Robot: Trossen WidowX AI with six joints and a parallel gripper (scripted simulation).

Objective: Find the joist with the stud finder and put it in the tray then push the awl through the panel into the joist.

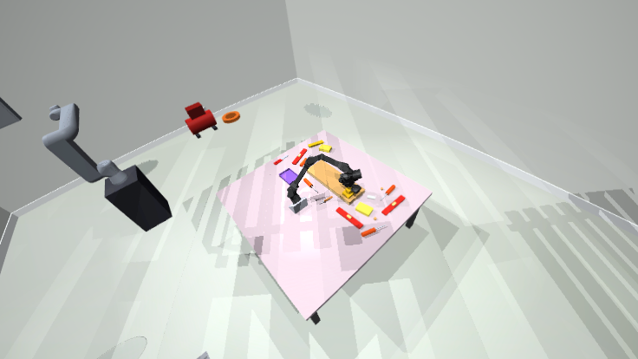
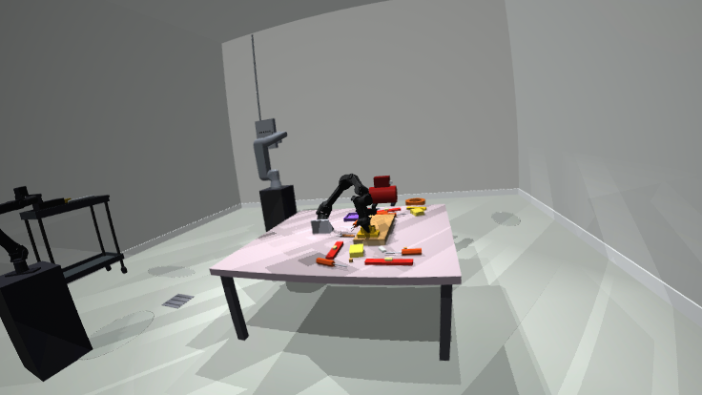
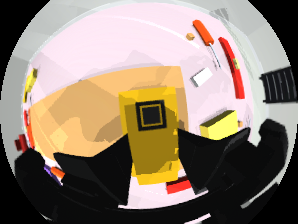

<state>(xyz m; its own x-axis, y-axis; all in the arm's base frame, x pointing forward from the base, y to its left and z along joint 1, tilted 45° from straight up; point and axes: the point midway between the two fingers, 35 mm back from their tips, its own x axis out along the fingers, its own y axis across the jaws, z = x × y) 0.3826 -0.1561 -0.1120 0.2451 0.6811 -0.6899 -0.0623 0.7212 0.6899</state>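
My gripper (image 1: pixel 352 189) (image 2: pixel 365 227) (image 3: pixel 150 132) is shut on the yellow stud finder (image 1: pixel 347 192) (image 2: pixel 369 234) (image 3: pixel 154 142), which has a dark square on top. The stud finder is at the near right end of the wooden floor panel (image 1: pixel 322 177) (image 2: pixel 385 222) (image 3: pixel 90 102), on it or just above; contact cannot be told. The purple tray (image 1: pixel 287 175) (image 2: pixel 350 217) stands beside the panel's far part. A small tool with an orange-brown handle (image 1: pixel 328 199) (image 2: pixel 347 235) lies between arm base and panel, and an orange-handled tool (image 1: pixel 308 182) lies nearer the tray. I cannot tell which tool is the awl.
Beyond the panel's near end are a yellow block (image 1: pixel 363 208) (image 2: pixel 356 250) (image 3: pixel 219 126), a white block (image 1: pixel 371 197) (image 3: pixel 201 77), red levels (image 1: pixel 348 218) (image 1: pixel 393 205) and orange-handled tools (image 1: pixel 368 231) (image 1: pixel 389 190). More red and yellow items lie past the far end.
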